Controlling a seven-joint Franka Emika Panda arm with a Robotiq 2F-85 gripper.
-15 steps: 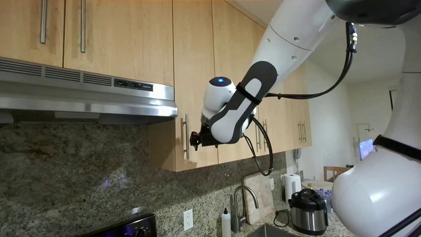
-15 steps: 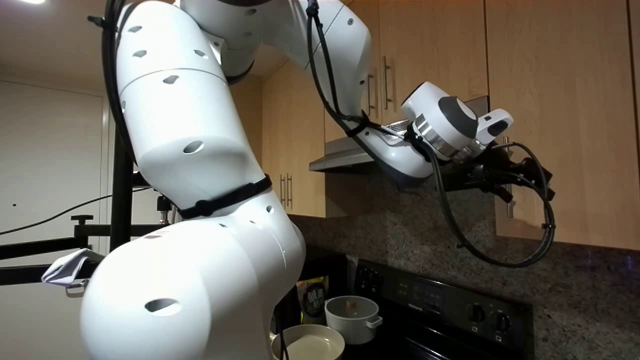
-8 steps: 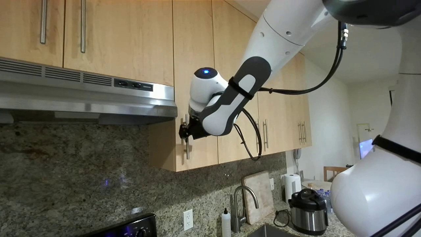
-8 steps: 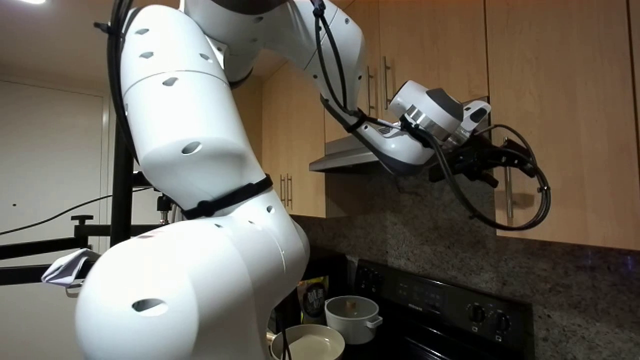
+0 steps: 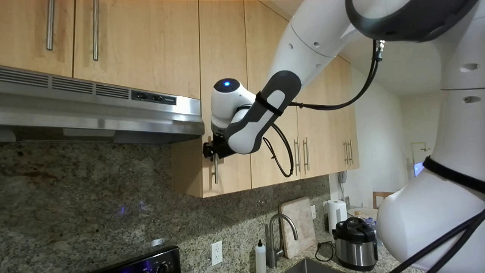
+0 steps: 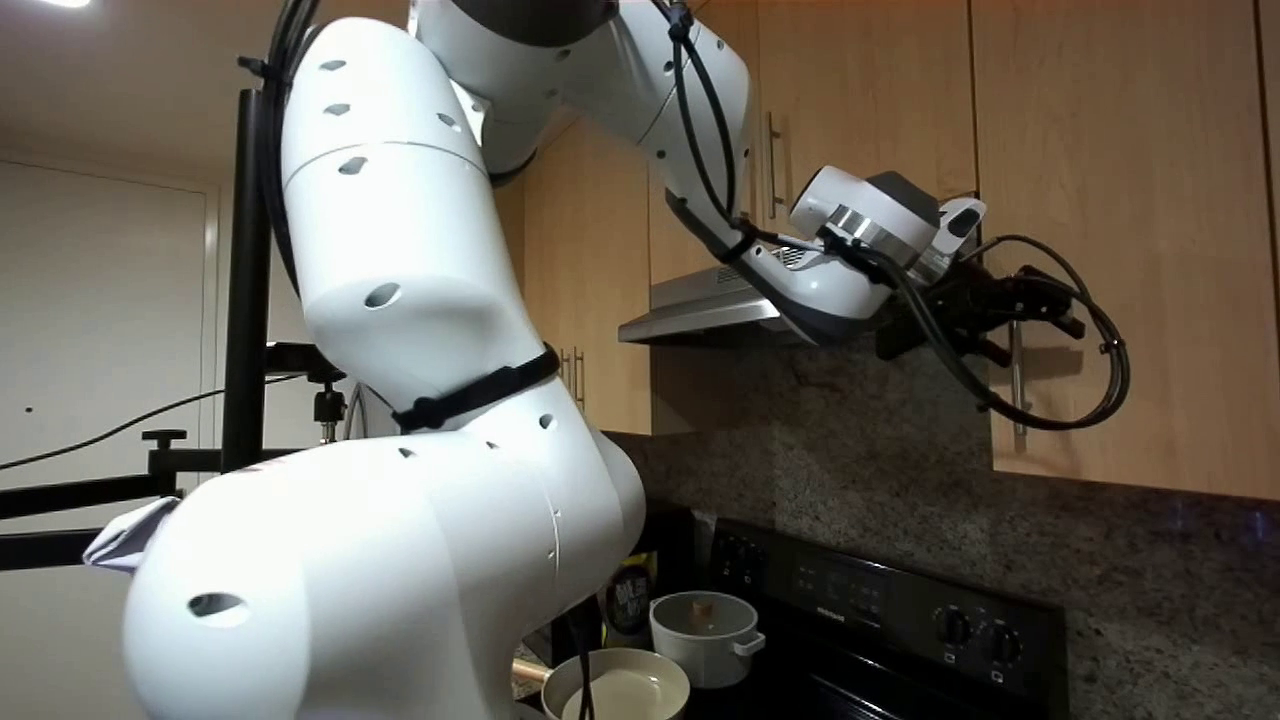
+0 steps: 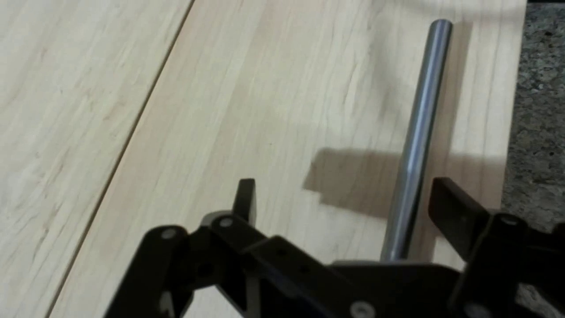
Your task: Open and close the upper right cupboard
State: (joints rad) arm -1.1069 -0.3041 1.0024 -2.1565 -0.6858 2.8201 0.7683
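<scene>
The upper right cupboard is a tall light-wood door, shut in both exterior views. It fills most of the wrist view. Its slim vertical metal handle is at the lower left edge in an exterior view. My gripper is open, with the handle seen between its fingers and closer to the right finger. No finger visibly touches the handle; how deep they reach around it I cannot tell. In both exterior views the gripper is at the handle's upper part.
A steel range hood juts out beside the cupboard, below shorter wood doors. More tall doors stand toward the corner. Below are a faucet, a pressure cooker, a stove panel and a pot.
The arm has moved left and slightly up in an exterior view, bringing my gripper from beside the handle to its upper part. The door has not moved.
</scene>
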